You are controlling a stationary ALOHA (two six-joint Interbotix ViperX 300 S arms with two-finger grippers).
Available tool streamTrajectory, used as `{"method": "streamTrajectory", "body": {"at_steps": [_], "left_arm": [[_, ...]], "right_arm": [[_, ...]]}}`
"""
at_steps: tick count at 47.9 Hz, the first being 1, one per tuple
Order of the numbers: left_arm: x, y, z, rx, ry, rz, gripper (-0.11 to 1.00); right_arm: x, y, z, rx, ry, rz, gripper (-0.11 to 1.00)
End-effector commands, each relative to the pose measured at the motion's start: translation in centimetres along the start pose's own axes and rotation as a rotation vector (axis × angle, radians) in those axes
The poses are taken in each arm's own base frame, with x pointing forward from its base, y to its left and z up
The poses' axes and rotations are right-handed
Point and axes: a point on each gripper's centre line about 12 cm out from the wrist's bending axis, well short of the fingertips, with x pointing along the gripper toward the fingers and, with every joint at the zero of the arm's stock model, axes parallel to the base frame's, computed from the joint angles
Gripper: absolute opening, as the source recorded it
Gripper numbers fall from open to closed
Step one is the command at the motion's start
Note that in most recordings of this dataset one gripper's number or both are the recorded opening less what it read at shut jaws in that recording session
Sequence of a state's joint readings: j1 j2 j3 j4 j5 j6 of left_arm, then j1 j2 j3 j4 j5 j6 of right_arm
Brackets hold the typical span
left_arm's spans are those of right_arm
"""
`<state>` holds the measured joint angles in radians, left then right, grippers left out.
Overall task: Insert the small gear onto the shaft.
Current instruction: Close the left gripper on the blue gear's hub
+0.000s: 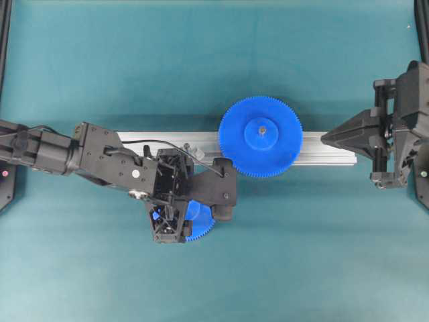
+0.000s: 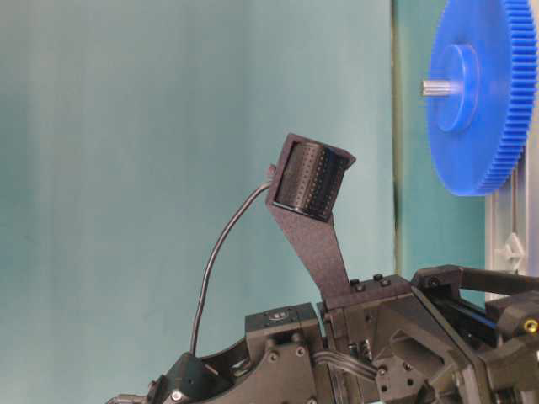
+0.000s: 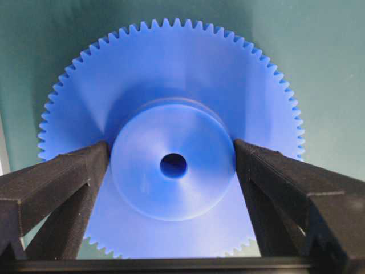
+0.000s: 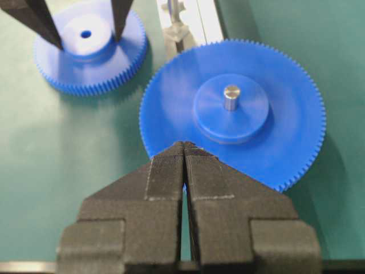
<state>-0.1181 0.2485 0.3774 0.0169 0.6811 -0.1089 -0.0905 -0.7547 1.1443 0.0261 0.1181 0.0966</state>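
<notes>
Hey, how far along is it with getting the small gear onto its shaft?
Early. Done: the left gripper sits open astride the small gear's hub, fingers flanking it. In hand: nothing gripped, the gear lies flat on the mat. Left: close, lift, carry to the shaft beside the large gear, press on. The right gripper waits shut.

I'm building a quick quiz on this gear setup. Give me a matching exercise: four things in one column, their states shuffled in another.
1. small gear
2. wider gear
3. left gripper
4. right gripper

a. jaws shut, holding nothing
b. flat on the table, hub between two fingers
c. on the rail, grey pin through its hub
d. jaws open, straddling a hub

Pairs: 1-b, 2-c, 3-d, 4-a
</notes>
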Motion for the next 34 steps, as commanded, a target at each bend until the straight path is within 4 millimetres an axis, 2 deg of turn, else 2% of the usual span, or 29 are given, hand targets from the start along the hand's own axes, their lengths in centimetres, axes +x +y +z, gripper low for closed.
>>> {"method": "streamTrajectory", "body": {"at_steps": [1, 8, 15, 25, 34], "left_arm": [[0.5, 0.7, -0.4, -0.014, 0.019, 0.009, 0.93], [0.3, 0.5, -0.1, -0.013, 0.012, 0.007, 0.9], [0.0, 0.0, 0.3, 0.002, -0.003, 0.003, 0.7], [-0.4, -0.2, 0.7, 0.005, -0.019, 0.0, 0.7], [-2.1, -0.4, 1.8, 0.01, -0.066, -0.004, 0.7]], "right_arm": [[0.0, 0.0, 0.4, 0.015, -0.018, 0.001, 0.03], [0.0, 0.0, 0.5, 0.015, -0.031, 0.002, 0.03], [0.0, 0.0, 0.5, 0.015, -0.031, 0.002, 0.03], [0.0, 0.0, 0.5, 0.015, -0.031, 0.002, 0.03], [0.0, 0.0, 0.5, 0.015, -0.031, 0.002, 0.03]]}}
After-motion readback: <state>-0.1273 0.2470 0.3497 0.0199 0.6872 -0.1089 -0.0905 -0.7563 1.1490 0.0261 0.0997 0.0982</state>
